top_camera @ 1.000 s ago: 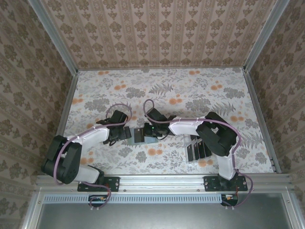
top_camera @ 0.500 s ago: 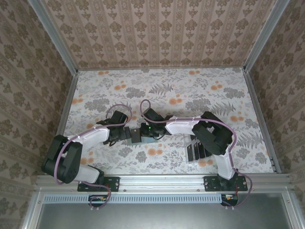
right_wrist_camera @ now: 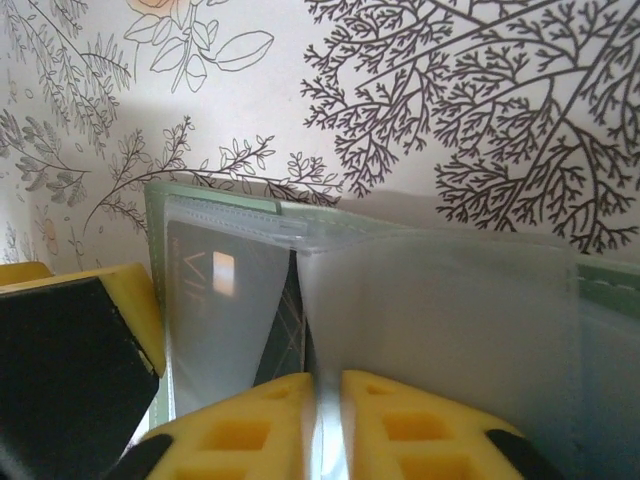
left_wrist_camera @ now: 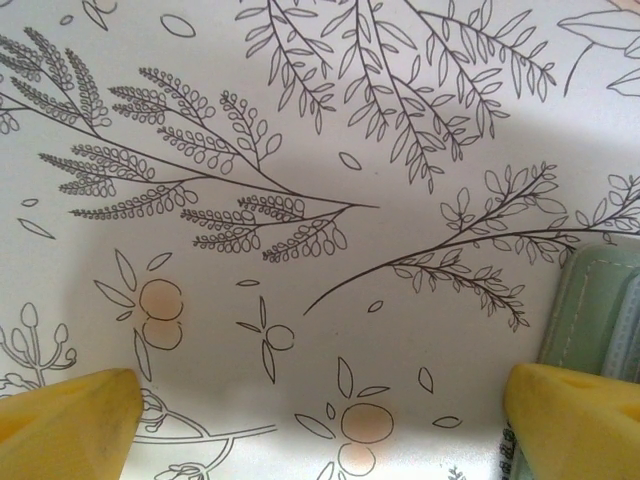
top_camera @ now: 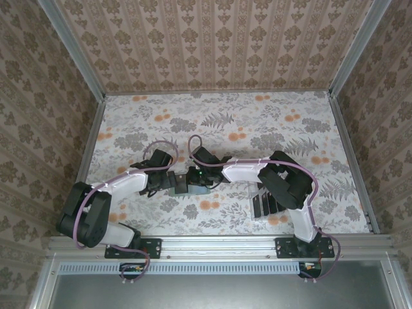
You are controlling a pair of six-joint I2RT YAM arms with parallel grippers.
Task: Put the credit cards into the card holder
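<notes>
Three papered walls (top_camera: 219, 45); floral tabletop (top_camera: 270, 122) bears green card holder (left_wrist_camera: 600, 300).

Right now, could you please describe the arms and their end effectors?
Both the left arm and right arm have white link shells, black joints and a looping purple cable. The left end effector and right end effector have yellow fingers.

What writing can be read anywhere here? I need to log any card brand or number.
Only "VIP" can be read.
Smaller pale marks on the dark card inside the clear sleeve of the card holder: too blurred to read.
Black cards in the rack, top view: too small to tell.
</notes>
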